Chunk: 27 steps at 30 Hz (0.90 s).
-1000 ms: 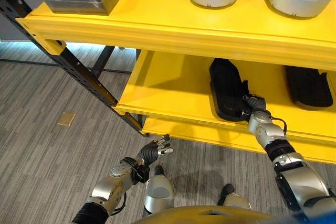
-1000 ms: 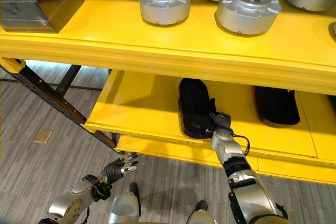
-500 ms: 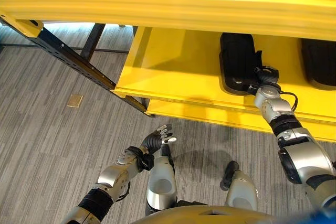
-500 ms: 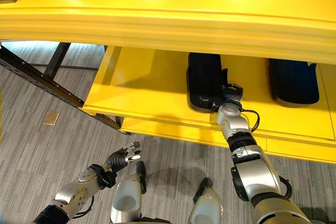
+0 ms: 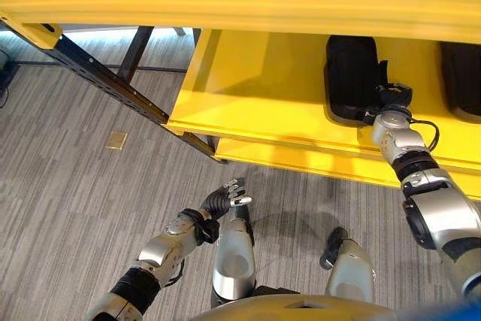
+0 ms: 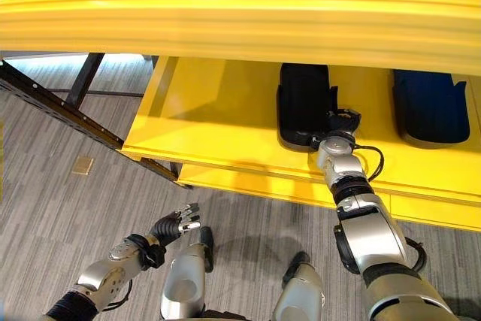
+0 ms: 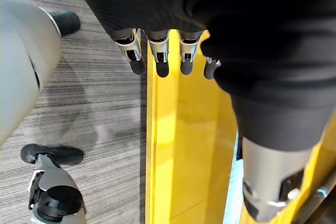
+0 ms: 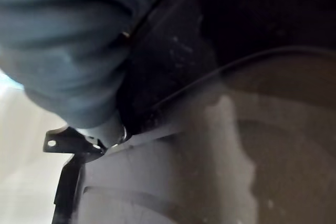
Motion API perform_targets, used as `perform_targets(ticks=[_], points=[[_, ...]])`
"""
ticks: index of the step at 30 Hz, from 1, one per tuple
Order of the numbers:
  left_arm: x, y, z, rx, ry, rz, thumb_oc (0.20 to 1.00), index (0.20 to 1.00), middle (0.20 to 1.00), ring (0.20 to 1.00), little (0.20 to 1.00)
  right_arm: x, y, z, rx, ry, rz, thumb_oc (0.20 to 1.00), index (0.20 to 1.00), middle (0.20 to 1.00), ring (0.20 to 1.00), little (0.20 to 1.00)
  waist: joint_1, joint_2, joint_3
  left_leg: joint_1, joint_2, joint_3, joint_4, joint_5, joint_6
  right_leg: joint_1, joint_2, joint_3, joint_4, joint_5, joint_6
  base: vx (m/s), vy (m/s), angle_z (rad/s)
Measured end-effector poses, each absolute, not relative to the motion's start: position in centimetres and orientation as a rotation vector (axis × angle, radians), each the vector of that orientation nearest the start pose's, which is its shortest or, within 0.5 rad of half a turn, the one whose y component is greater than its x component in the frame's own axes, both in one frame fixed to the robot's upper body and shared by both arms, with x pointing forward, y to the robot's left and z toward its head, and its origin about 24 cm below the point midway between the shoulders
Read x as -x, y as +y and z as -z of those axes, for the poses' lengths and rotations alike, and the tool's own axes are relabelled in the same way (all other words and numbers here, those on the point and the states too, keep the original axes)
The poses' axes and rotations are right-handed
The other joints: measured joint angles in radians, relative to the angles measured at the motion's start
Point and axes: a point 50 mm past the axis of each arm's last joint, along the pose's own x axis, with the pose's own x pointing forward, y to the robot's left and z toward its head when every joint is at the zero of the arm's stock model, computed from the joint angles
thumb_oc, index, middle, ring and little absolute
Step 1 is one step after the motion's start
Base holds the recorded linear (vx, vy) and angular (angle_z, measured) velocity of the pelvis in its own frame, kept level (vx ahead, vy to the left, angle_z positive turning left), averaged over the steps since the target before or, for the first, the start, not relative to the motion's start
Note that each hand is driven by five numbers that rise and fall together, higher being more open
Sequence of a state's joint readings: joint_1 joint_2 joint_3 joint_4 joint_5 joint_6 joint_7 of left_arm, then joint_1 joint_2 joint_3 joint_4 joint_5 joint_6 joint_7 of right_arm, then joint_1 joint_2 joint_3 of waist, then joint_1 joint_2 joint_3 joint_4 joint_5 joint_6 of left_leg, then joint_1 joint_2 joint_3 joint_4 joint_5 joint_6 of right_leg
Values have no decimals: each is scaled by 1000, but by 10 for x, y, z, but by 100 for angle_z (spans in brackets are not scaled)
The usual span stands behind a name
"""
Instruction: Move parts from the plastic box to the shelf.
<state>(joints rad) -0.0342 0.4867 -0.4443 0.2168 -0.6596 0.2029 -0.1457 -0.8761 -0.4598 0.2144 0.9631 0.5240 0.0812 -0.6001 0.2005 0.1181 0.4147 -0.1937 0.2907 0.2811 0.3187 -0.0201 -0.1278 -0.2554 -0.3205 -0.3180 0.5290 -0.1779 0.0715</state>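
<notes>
The robot has 2 shiny silver-grey arms made of round, smooth metal parts. Black bands sit between those parts. The left hand (image 5: 222, 202) wears a dark ribbed cover over its back and wrist, like a black glove. Its fingers (image 7: 158, 55) are silver with dark, rounded tips, set side by side in a row. The right hand (image 5: 392, 100) also has a dark cover, above a round silver wrist part. Small screws dot the silver parts.

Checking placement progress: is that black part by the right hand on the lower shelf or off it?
On it: the black part lies flat on the lower shelf.
</notes>
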Motion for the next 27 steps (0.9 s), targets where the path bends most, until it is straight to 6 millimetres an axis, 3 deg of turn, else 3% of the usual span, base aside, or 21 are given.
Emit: perform_targets(ticks=[9, 27], points=[[-224, 155, 32, 114, 578, 449, 1000, 1000, 1000, 1000, 1000, -391, -260, -152, 133, 57, 696, 200, 200, 200, 200, 200, 10, 15, 31, -36, -3, -1, 8, 9, -3, -54, -15, 0, 46, -12, -9, -16, -3, 0], [-227, 148, 30, 106, 569, 480, 1000, 1000, 1000, 1000, 1000, -398, -256, -180, 104, -9, 714, 200, 200, 200, 200, 200, 11, 17, 55, -63, -12, -2, 19, 10, -3, -85, -32, -1, 70, -17, -12, 0, 0, 0]])
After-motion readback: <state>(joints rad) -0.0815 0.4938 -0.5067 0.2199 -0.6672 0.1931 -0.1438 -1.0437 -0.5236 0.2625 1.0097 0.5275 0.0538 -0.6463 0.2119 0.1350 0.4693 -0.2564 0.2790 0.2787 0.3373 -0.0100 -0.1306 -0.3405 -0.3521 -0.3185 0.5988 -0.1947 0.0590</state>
